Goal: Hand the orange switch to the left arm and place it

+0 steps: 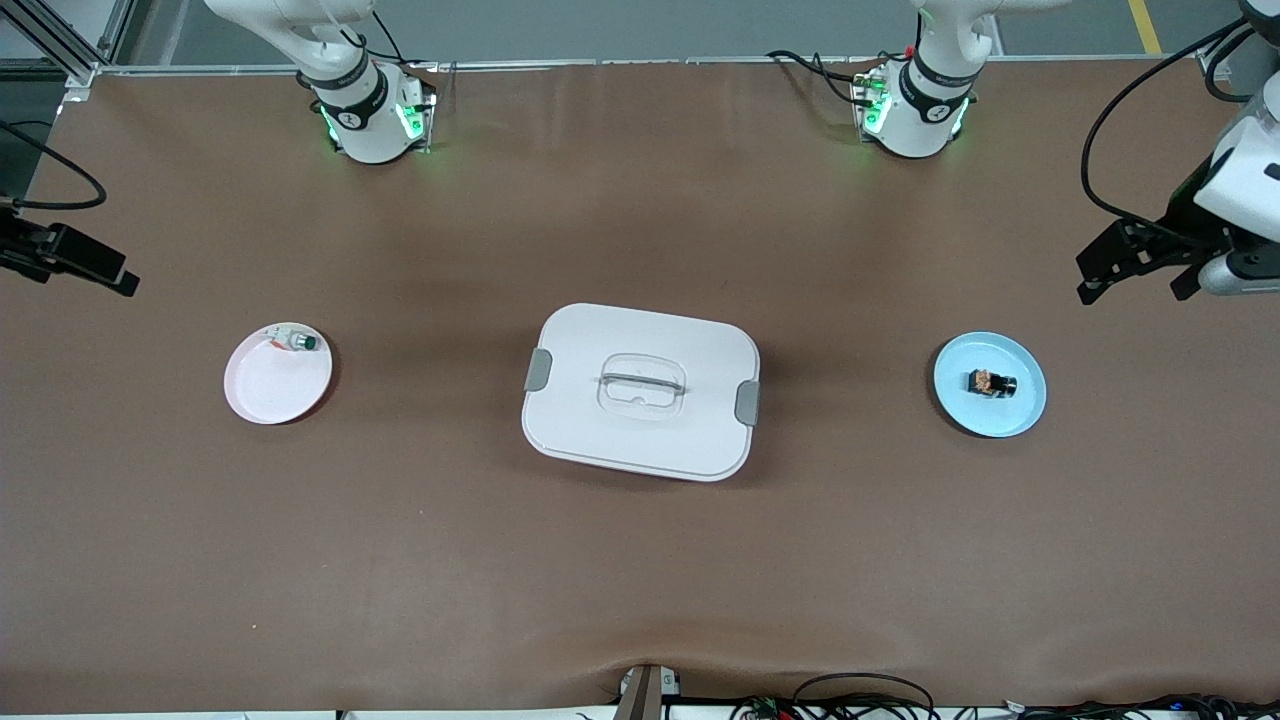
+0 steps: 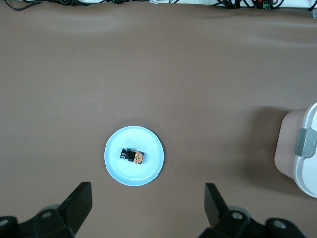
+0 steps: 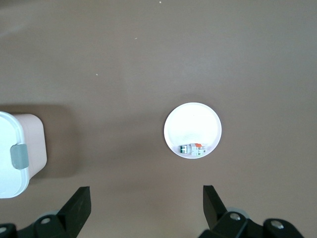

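The orange switch (image 1: 991, 383) lies on its side on the pink plate, toward my right arm's end of the counter (image 1: 640, 560). My left claw (image 2: 147, 203) hangs in the air over the counter just beside the blue plate, fingers (image 2: 79, 201) spread wide with nothing between them. My right claw (image 3: 146, 203) waits over the other end, near the pink plate (image 1: 265, 395), equally wide and empty; that plate carries the green-capped switch (image 1: 293, 341), which is the orange one I am after. The box (image 1: 640, 390) sits in the middle of the counter, between the two plates.

I judge the switch to be light and rigid: a hard little body with a smooth round cap and thin terminals. It should not crush, but it is small enough to squirt out of a careless pinch or roll on its cap. The plate under it looks slick, so a glancing touch would likely send it skating toward the rim.

I would take it with my right claw across the flat sides of the pale body, square on, low and centred, keeping off the cap and off the terminals, which I expect would bend. For the handover I would leave part of the body exposed for the left claw, and meet well above the box lid.
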